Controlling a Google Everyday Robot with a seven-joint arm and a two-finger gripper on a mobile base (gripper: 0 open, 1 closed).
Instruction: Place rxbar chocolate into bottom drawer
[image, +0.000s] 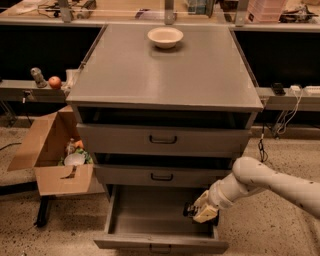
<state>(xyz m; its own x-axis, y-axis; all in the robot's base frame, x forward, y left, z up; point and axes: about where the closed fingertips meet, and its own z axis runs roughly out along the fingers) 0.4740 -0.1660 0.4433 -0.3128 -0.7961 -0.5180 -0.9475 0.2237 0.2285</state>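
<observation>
Grey metal cabinet, three drawers, flat counter (165, 75) on top. Cream round bowl (165, 36) stands near the far edge of the counter, roughly centred. Top drawer (162, 140) and middle drawer (162, 176), both shallow with a dark loop handle, each sit out a little from the cabinet face. Bottom drawer (145, 217), the lowest and deepest, is pulled well out, showing a wide flat grey interior; its front panel lies at the lower frame edge. Robot arm (265, 182), white, enters from the right and bends down toward the open drawer. Gripper (196, 212), pale-fingered, hangs inside the right-hand part of the bottom drawer, just above its floor, near the right wall. Rxbar chocolate (189, 209), a small dark item, is pinched between the gripper's fingers and projects leftward from their tips, over the drawer interior. Open cardboard box (55, 150) with mixed contents stands on the floor left of the cabinet. Apple (55, 82), red, rests on a ledge to the left, behind the box.
</observation>
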